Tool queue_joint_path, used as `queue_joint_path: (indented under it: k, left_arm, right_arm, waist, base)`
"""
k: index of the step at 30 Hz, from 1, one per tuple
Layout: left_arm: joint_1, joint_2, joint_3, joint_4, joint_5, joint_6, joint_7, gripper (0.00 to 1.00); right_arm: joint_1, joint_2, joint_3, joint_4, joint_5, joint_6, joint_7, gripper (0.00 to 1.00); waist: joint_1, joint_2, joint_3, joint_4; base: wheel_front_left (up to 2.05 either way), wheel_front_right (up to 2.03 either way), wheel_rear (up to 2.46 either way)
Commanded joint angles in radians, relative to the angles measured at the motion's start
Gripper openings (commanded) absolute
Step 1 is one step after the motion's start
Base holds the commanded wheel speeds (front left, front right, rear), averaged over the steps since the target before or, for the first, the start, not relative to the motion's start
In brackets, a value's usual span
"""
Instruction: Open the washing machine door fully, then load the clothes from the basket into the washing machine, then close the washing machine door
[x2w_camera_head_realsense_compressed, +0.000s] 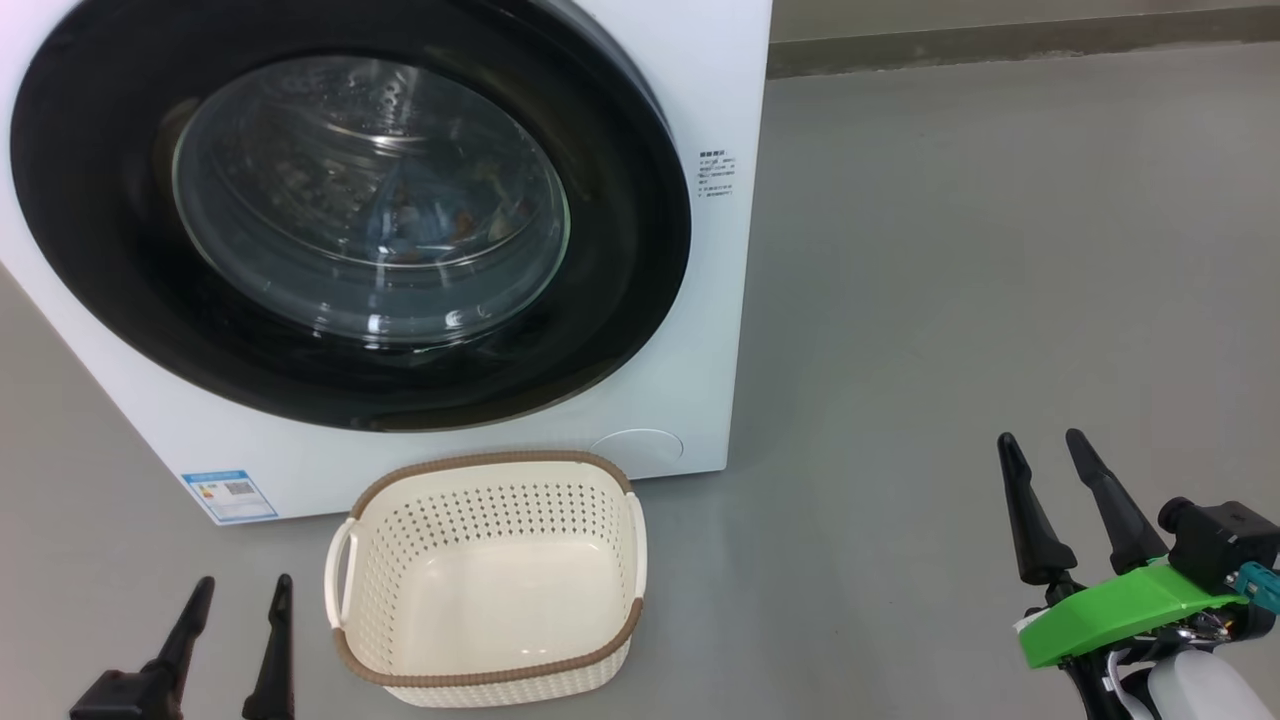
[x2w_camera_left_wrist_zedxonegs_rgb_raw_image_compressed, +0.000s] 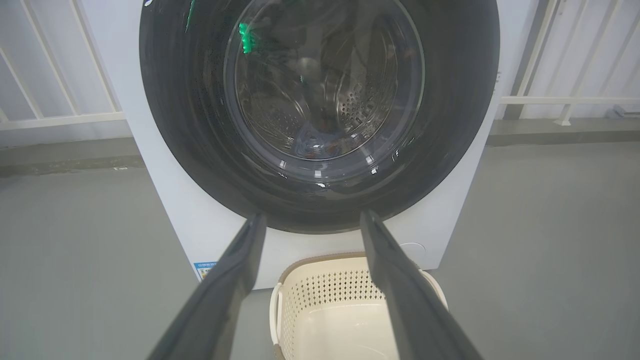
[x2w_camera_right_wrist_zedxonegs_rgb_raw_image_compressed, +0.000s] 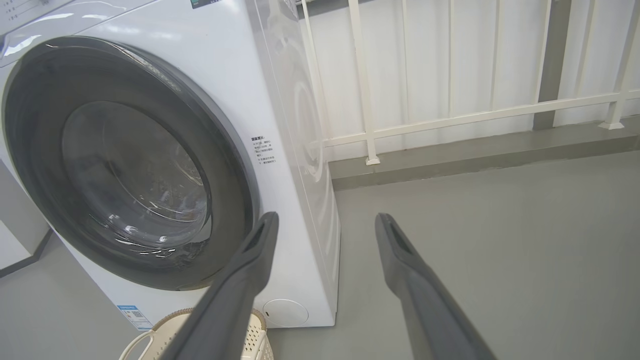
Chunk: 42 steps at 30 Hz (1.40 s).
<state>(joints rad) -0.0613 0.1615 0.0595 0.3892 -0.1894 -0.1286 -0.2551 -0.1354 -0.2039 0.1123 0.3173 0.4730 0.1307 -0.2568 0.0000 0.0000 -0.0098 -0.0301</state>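
My left gripper (x2w_camera_head_realsense_compressed: 245, 582) and right gripper (x2w_camera_head_realsense_compressed: 1040, 440) both hang spread empty, the left nearer the shut round black-rimmed glass door (x2w_camera_head_realsense_compressed: 350, 215), straight ahead beyond the cream perforated basket (x2w_camera_head_realsense_compressed: 470, 520).

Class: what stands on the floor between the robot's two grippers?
In the head view, the basket stands between them, close to the left gripper; from it to the right gripper the grey floor is bare.

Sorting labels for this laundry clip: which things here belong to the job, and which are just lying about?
Of the job: washing machine, its shut door, empty basket, clothes behind the door glass, open left claw, open right claw.
Just around: white railing, grey floor.
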Motion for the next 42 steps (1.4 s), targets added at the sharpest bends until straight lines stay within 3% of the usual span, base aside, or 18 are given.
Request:
queue_joint_path:
  k: [1,2,7,13,19,42]
  left_arm:
    - [-0.019,0.016,0.039,-0.021,0.012,-0.002,-0.007,1.0]
    - [0.0,-0.002,0.004,0.003,0.002,0.0,0.0,0.0]
    - [0.021,-0.036,0.0,0.046,-0.007,0.0,0.006,0.0]
    - [0.017,-0.04,0.005,0.038,-0.075,0.0,0.026,0.0]
    - [0.016,-0.043,0.005,0.029,-0.132,0.0,0.039,0.0]
    - [0.004,-0.057,0.014,-0.007,-0.394,0.0,0.104,0.0]
  right_arm:
    - [-0.011,-0.017,0.022,-0.029,-0.021,0.0,-0.005,1.0]
    - [0.0,0.002,0.003,0.002,0.001,0.0,0.0,0.0]
    - [0.034,0.034,0.013,0.053,0.012,0.0,0.003,0.0]
    - [0.035,0.04,0.001,0.045,0.067,0.0,0.021,0.0]
    - [0.035,0.045,-0.008,0.041,0.112,0.0,0.036,0.0]
    - [0.033,0.067,-0.053,0.018,0.32,0.0,0.104,0.0]
  waist:
    - [0.0,0.0,0.001,-0.003]
    - [0.0,0.0,0.0,-0.002]
    - [0.0,0.0,0.0,-0.002]
    - [0.0023,0.0,-0.001,-0.001]
    - [0.0001,0.0,0.001,0.001]
    - [0.0,0.0,0.004,0.007]
  base:
    - [0.0,0.0,0.0]
    - [0.0,0.0,0.0]
    - [0.0,0.0,0.0]
    - [0.0,0.0,0.0]
    - [0.0,0.0,0.0]
    - [0.0,0.0,0.0]
